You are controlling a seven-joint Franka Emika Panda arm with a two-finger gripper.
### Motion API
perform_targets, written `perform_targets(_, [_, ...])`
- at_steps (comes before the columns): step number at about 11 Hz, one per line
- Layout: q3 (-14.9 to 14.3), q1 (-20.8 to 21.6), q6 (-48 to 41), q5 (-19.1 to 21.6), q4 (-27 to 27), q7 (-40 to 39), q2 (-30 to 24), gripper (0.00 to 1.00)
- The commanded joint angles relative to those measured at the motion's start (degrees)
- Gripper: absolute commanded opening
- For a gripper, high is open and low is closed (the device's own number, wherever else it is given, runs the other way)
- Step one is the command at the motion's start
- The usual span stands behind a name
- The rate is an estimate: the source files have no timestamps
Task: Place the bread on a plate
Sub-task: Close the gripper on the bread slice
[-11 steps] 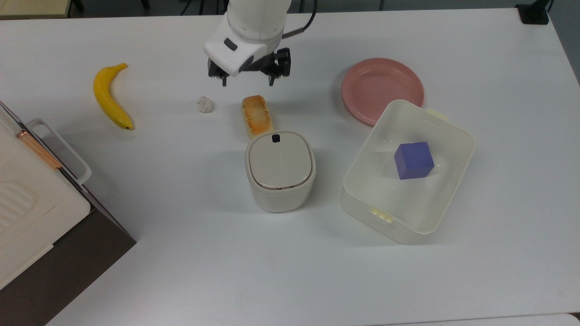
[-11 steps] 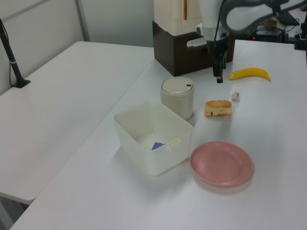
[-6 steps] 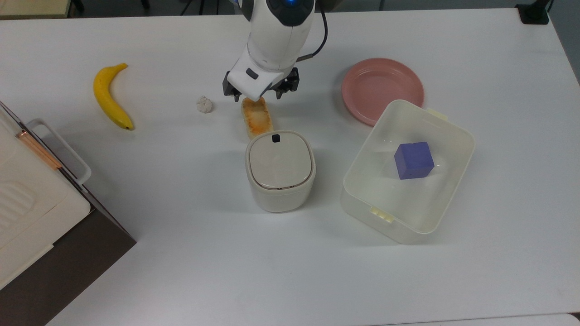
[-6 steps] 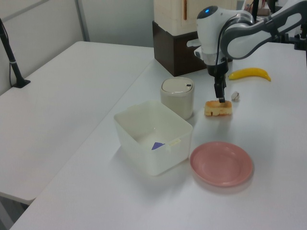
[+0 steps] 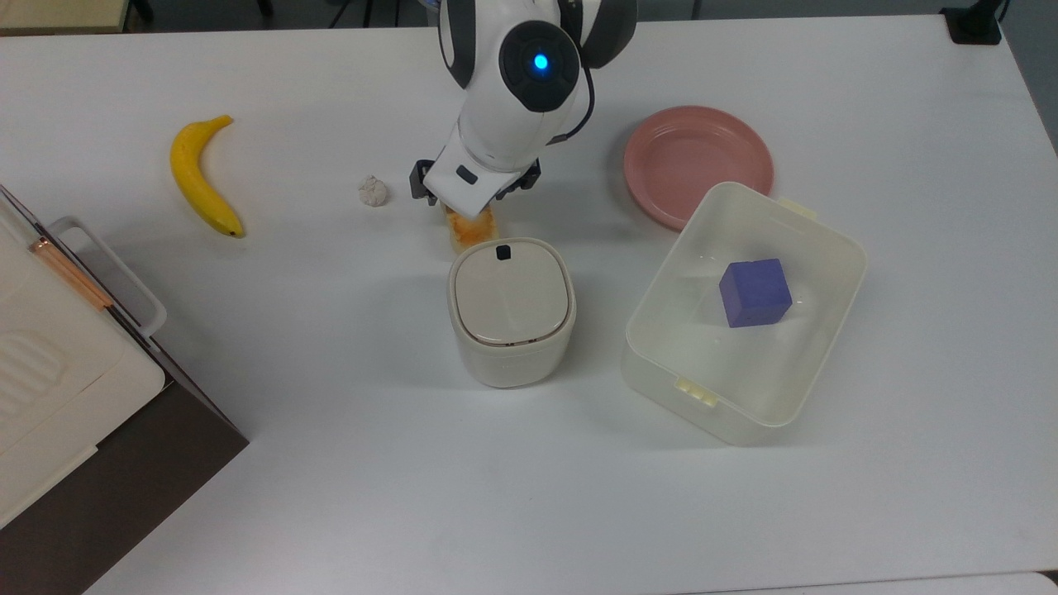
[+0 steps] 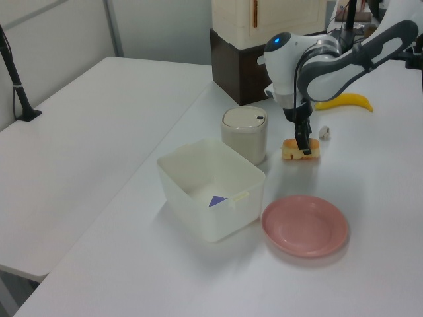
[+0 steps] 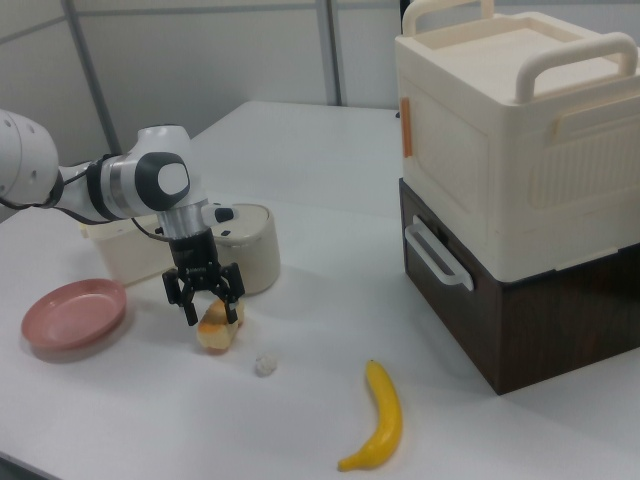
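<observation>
in the top view, nearest the camera, the cream tub (image 5: 748, 318) holds a purple cube (image 5: 755, 292) at the top view's right, and a lidded cream canister (image 5: 511, 312) stands in the middle of the white desk (image 5: 331, 463). just behind the canister lies the bread (image 5: 469, 229), flat on the desk with its long side running away from the canister; its near end peeks out from under the arm. the hand (image 7: 210, 308) is down over the bread, its two dark fingers spread and straddling the loaf's width in the right view, so it reads as open and not yet pinching; whether the pads already touch the sides cannot be told. the bread looks light, with a toasted orange-brown top and pale sides, probably a slightly yielding toy piece, so a gentle squeeze across the short width near the middle should hold it level; a grip at one end might let it tip. the small white lump (image 5: 373, 191) sits just beside the bread on the top view's left, apart from it, and the banana (image 5: 201, 178) lies farther left. the pink plate (image 5: 698, 162) waits empty, well apart at the top view's right, its near rim tucked behind the tub's corner. the carry looks best made high enough to pass over its raised rim.
</observation>
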Motion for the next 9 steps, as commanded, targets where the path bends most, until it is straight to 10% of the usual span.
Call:
perform_targets(1, [1.91,-0.08,1.13,-2.33,-0.29,2.81,0.73,0.73])
perform_targets(3, [2.08,-0.08,0.87,-2.34,-0.29,2.11,0.73,0.47])
perform_targets(5, [2.44,-0.08,0.87,-2.34,-0.20,2.28,0.73,0.00])
perform_targets(9, [5.15,0.27,-6.84,-2.25,3.13,2.28,-2.51,0.00])
